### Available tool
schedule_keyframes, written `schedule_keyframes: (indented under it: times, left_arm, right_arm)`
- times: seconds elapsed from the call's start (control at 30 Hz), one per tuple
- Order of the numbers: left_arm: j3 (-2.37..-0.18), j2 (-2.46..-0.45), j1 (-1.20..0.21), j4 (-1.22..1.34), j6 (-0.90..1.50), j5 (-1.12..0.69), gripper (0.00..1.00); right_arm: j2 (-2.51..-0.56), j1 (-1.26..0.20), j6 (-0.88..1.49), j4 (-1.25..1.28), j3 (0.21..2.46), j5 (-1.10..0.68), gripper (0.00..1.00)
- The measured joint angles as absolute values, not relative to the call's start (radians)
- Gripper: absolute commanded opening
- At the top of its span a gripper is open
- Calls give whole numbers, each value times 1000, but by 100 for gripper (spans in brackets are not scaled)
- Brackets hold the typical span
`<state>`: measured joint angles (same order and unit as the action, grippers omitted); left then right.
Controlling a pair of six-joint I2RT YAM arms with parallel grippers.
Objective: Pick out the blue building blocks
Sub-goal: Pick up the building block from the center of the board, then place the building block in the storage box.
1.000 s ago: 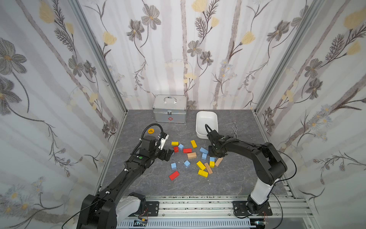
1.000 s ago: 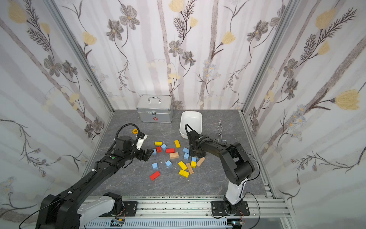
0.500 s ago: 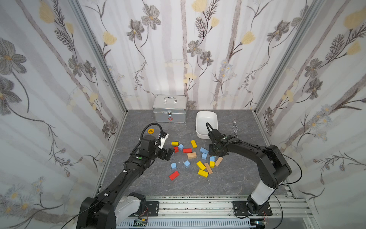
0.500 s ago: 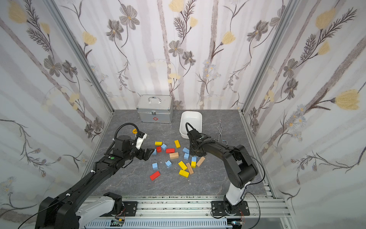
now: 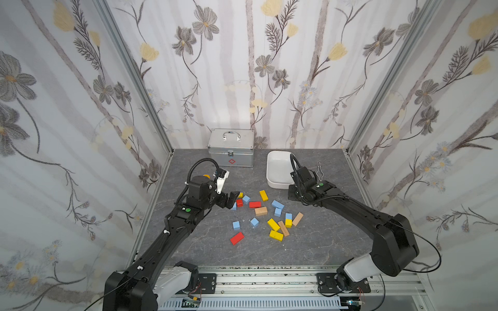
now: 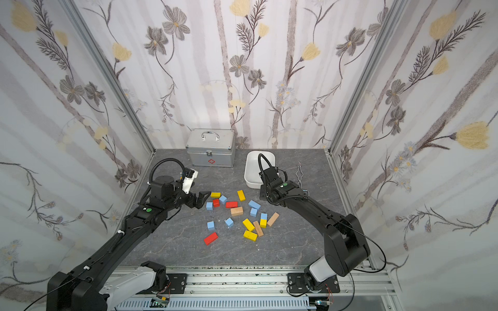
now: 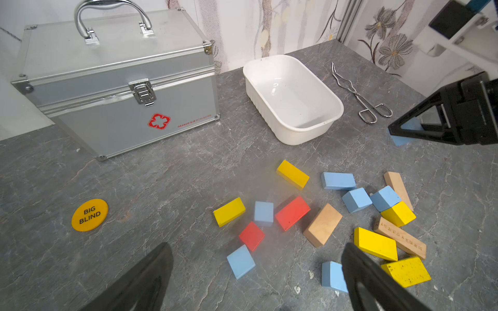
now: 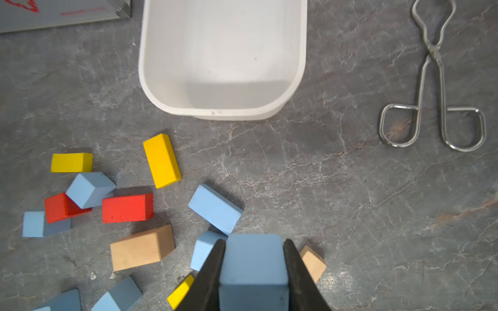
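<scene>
Evidently, blue blocks (image 5: 277, 204) outside white tub (image 5: 277, 185)

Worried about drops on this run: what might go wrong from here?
The held blue cube is pinched near the tips of the right fingers, so it may slip before reaching the white tub. The open left fingers point at a loose blue cube beside a red cube; closing might catch both.
</scene>
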<state>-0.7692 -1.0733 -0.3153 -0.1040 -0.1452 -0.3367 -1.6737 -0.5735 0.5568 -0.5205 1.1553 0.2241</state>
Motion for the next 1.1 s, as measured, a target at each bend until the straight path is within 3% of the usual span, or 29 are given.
schedule_keyframes:
  times: [0.3, 1.1]
  left_arm:
    - [-831, -1164, -316, -27, -135, -352, 100]
    - [-854, -1434, -317, 121, -184, -361, 100]
  right_arm:
    - [-1765, -535, 503, -532, 1369, 233, 0]
    - [-2281, -458, 374, -583, 1856, 158, 0]
